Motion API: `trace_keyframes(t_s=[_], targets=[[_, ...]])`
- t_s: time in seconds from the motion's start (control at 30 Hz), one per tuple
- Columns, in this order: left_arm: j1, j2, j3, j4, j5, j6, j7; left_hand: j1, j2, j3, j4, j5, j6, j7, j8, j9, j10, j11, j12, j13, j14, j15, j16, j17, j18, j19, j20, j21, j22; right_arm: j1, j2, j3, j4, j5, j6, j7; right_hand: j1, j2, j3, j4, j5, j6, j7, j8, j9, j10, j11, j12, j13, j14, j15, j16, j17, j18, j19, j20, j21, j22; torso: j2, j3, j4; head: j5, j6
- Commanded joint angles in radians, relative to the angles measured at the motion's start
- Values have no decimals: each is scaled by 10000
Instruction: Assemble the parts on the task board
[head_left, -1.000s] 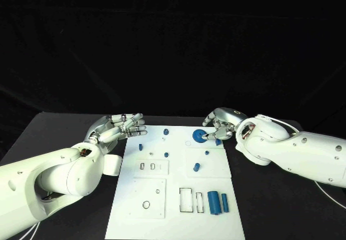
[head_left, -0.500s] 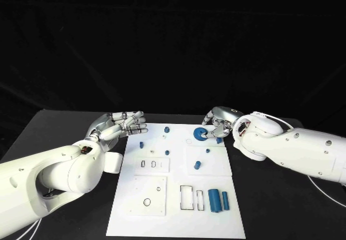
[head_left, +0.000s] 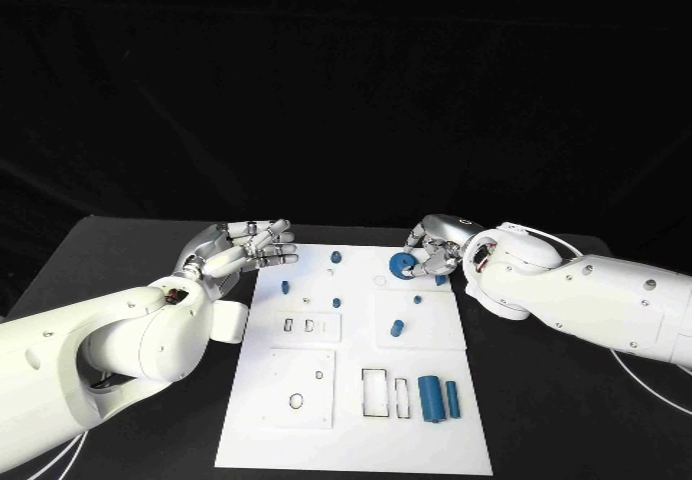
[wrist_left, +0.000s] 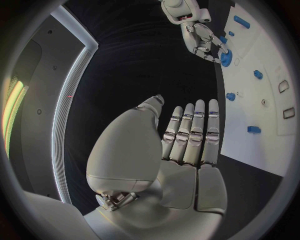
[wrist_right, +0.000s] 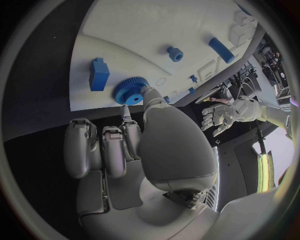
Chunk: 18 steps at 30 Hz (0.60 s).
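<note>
- At the far right part of the task board (head_left: 353, 400), a blue gear (head_left: 401, 265) lies at the fingers of the right robot hand (head_left: 436, 248).
- Left robot hand (head_left: 238, 250) is held open, empty, beside the board's far left edge over the black counter (head_left: 548, 420).

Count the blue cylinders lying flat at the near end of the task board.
2: a thick cylinder and a thinner cylinder, side by side near the task board's near right corner, beside the rectangular slots. Nothing covers that area.
</note>
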Motion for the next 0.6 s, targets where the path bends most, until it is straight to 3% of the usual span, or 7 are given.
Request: trace_keyframes(t_s=[0.03, 0.43, 0.6], targets=[[13, 22, 9, 13, 0, 155, 72, 117, 28, 41, -34, -35, -14, 31, -66, -7, -8, 53, -64, -12, 15, 56, -46, 7, 115, 46, -35, 63, 12, -24, 18, -2, 6, -175, 298, -56, 88, 38, 10, 83, 46, -11, -25, 76, 20, 108, -1, 107, 704, 937, 91, 50, 2162, -160, 40, 37, 67, 492, -1, 2, -8, -1, -8], [13, 21, 9, 3, 0, 152, 57, 122, 30, 44, -37, -34, -13, 32, -68, -7, -8, 53, -67, -12, 17, 56, -48, 8, 115, 46, -35, 64, 12, -53, 23, -4, 14, -199, 349, -45, 292, 226, 114, 53, 31, 221, -85, 272, 90, 312, -52, 449, 1046, 962, 53, 107, 2277, -186, 118, 10, 154, 633, 7, 2, -6, -9, -25], [13, 21, 9, 1, 0, 159, 47, 127, 32, 45, -39, -34, -12, 32, -70, -7, -7, 53, -69, -12, 18, 55, -50, 8, 116, 47, -36, 65, 12, -67, 35, -4, 46, -419, -20, -39, 637, 507, 444, -95, -521, 706, -229, 516, 180, 559, -169, 797, 1400, 986, -34, 157, 2383, -230, 243, -51, 303, 844, 1, -1, -5, -17, -28]])
